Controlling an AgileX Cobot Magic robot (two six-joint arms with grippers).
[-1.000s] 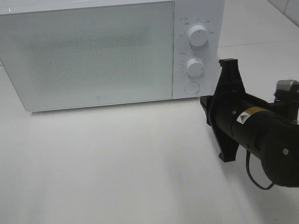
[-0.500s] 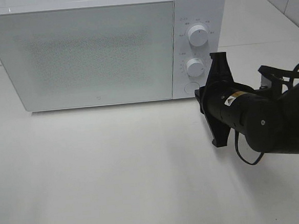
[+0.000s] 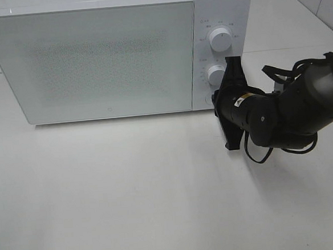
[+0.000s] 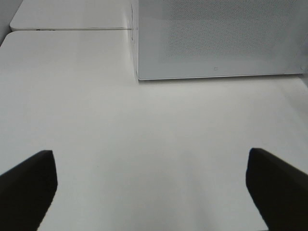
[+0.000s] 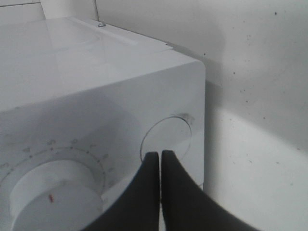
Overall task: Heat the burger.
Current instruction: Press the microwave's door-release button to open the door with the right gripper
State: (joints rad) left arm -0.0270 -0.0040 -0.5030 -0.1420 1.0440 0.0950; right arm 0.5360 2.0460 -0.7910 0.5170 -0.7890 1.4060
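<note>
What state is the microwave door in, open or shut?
Shut. The microwave door lies flush with the control panel in the high view, no gap showing; its frosted front hides whatever is inside.

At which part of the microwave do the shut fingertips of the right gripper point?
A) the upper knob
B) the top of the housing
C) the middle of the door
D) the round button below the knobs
D: the right gripper, shut, has its tips just in front of the round button on the microwave, beside the lower knob.
</note>
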